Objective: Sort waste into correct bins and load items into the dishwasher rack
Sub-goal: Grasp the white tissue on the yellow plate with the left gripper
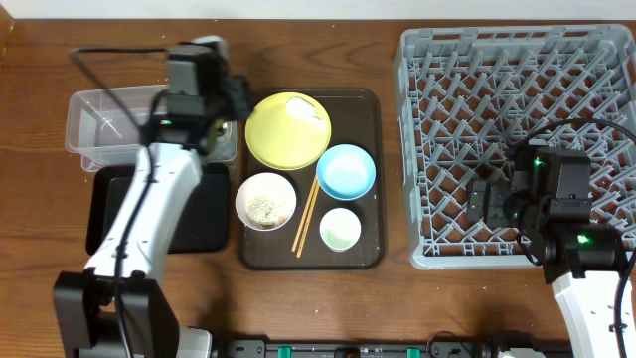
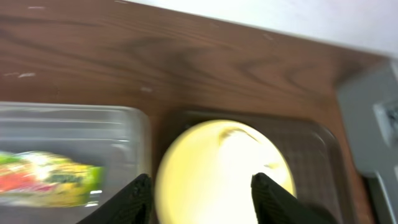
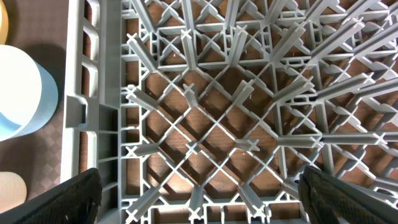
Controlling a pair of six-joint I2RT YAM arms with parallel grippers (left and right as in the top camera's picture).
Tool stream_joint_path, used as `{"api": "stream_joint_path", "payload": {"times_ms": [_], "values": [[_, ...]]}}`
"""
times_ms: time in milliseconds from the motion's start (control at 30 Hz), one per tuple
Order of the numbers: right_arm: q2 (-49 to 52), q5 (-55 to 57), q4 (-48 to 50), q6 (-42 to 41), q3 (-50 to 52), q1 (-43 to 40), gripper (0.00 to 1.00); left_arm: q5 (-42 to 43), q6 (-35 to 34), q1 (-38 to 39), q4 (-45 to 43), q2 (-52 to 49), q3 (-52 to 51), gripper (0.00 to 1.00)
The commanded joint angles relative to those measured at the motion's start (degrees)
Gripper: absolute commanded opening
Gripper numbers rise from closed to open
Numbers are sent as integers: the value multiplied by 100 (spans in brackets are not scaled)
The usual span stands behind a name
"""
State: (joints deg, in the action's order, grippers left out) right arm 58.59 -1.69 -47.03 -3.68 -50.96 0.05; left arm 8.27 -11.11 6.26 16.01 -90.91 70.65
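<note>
Hovering over the left edge of the brown tray point(image 1: 366, 119), the left end effector point(image 2: 202, 202) is half open with nothing between its fingers, the yellow plate point(image 2: 221, 168) below it. The snack wrapper point(image 2: 50, 177) is lying in the clear tub point(image 1: 89, 124), left of the tray. The blue bowl point(image 1: 346, 170), white bowl point(image 1: 265, 200), cup point(image 1: 340, 229) and chopsticks point(image 1: 308, 214) are sitting on the tray. Right of the tray, the right end effector point(image 3: 205, 205) is hanging wide and empty over the dishwasher rack point(image 1: 447, 60).
</note>
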Motion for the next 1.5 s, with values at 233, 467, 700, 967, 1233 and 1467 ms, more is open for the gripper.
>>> {"api": "stream_joint_path", "payload": {"times_ms": [233,467,700,967,1233,1467], "values": [[-17,-26,-13,-15,-138,-13,99,7,251,844,-420,-807,7,61],[-17,-26,-15,-15,-138,-15,99,9,251,1025,-831,-1626,7,65],[-17,-26,-17,-15,-138,-13,99,-92,247,1027,-1580,-2192,9,65],[-17,-26,-35,-15,-138,-13,99,-295,229,1027,-1978,-2693,9,70],[-17,-26,-63,-55,-138,-13,99,-297,232,1021,-2347,-2830,9,70],[-17,-28,-61,-55,-138,-13,99,-297,232,1021,-2396,-2903,7,65]]}}
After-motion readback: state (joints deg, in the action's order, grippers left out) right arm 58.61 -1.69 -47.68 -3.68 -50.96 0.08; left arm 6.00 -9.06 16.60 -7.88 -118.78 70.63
